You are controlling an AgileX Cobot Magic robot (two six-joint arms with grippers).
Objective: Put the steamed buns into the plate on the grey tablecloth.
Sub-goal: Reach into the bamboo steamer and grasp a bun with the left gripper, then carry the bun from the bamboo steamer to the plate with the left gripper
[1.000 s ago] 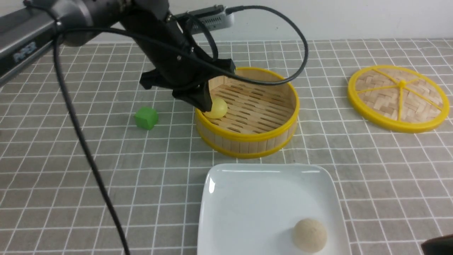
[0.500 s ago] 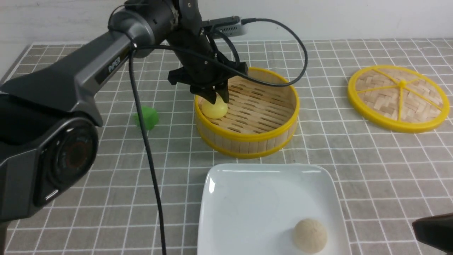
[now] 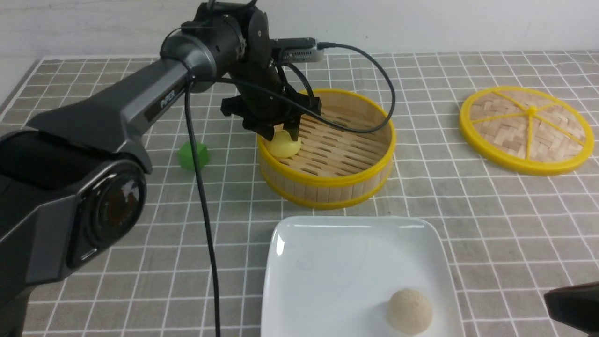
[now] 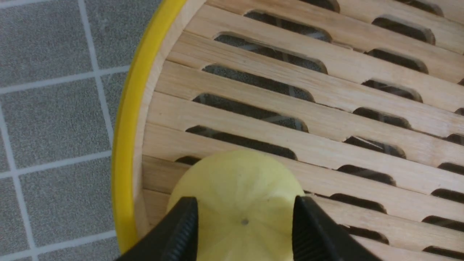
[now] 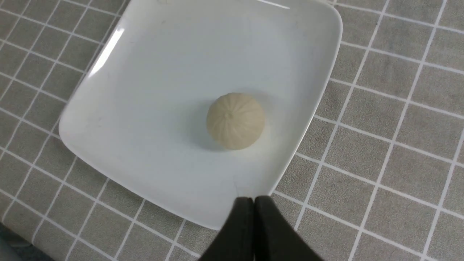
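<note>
Clad in smooth dark grey along the left arm (image 3: 107,112), stamped with white lettering (image 3: 167,99), capped by a round glossy black joint disc (image 3: 110,210). Wired by a thin black cable (image 3: 200,187) to a silver box (image 3: 299,50). Tipped with ribbed black fingers (image 4: 183,232).

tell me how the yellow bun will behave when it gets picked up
The yellow bun is a round dome, so it would probably roll if nudged, though the basket wall beside it should stop it. Its curved sides may slip from the left end effector unless squeezed near the widest part.
</note>
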